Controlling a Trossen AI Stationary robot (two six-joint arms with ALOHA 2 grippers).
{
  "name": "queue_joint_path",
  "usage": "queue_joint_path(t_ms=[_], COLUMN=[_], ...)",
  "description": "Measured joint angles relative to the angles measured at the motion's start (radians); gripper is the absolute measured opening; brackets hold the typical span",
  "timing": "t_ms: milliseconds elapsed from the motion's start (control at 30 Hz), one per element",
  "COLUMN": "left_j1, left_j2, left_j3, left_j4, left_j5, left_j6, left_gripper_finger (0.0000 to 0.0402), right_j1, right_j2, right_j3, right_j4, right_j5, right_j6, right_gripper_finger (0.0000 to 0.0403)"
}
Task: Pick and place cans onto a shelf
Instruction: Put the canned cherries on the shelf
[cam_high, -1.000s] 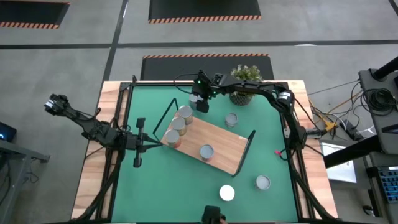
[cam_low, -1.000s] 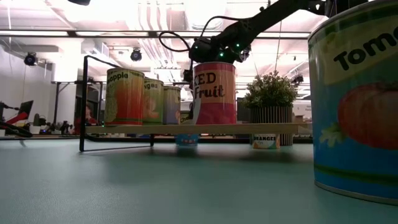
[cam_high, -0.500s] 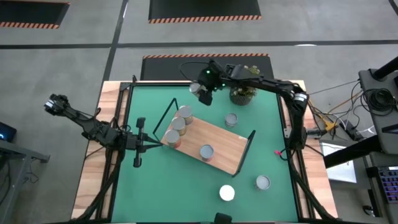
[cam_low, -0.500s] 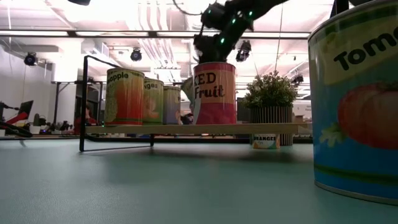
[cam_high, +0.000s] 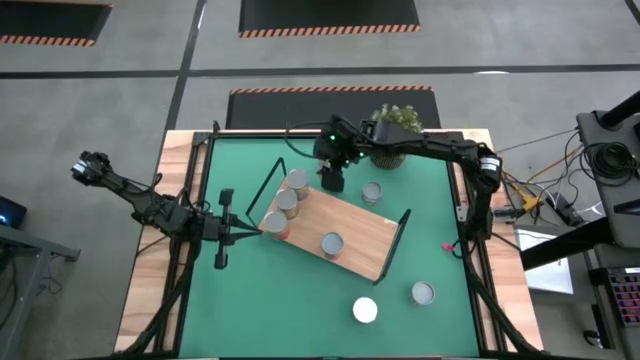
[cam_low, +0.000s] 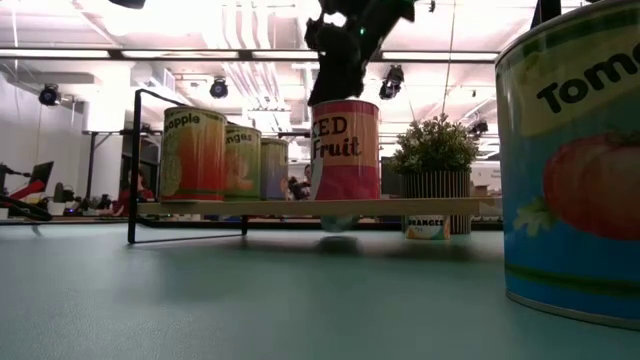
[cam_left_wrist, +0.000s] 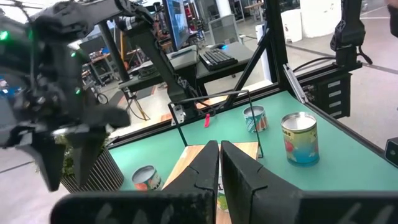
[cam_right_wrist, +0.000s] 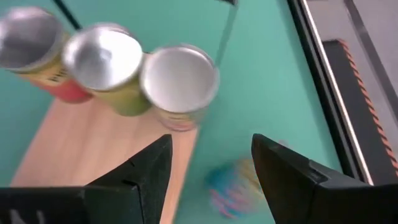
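Note:
The shelf (cam_high: 360, 225), a light-wood board with black wire loops at both ends, lies slantwise on the green mat. Three cans (cam_high: 286, 200) stand in a row at its left end and one can (cam_high: 332, 244) stands near its middle. My right gripper (cam_high: 330, 182) hovers open, high above the board's far left end (cam_right_wrist: 211, 146), nothing between its fingers. Past its fingers a blurred blue can (cam_right_wrist: 227, 186) shows on the mat beside the board. My left gripper (cam_high: 250, 231) waits shut at the table's left, level (cam_left_wrist: 219, 155).
Loose cans stand on the mat: one (cam_high: 372, 192) behind the board, two (cam_high: 423, 292) (cam_high: 364, 310) near the front right. A potted plant (cam_high: 395, 135) stands at the far edge under my right arm. One can (cam_low: 570, 170) fills the low view's right.
My right gripper has risen from just behind the board to well above the cans' tops, and has shifted a little toward the board. The blue can seen under the board in the low view has left its spot; a blur now shows further right.

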Motion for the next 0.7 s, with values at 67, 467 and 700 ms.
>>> queue_joint_path(t_ms=[67, 467, 700], left_j1=[0.000, 0.000, 0.000], left_j2=[0.000, 0.000, 0.000], left_j3=[0.000, 0.000, 0.000], left_j4=[0.000, 0.000, 0.001], left_j5=[0.000, 0.000, 0.000], left_j6=[0.000, 0.000, 0.000], left_gripper_finger=[0.0000, 0.0000, 0.0000], right_j1=[0.019, 0.081, 0.039], right_j2=[-0.023, -0.072, -0.032], right_j3=[0.000, -0.004, -0.004], right_j4=[-0.006, -0.049, -0.077], right_j5=[0.010, 0.189, 0.358], right_j6=[0.014, 0.187, 0.358], right_gripper_finger=[0.0204, 0.0196, 0.0181])
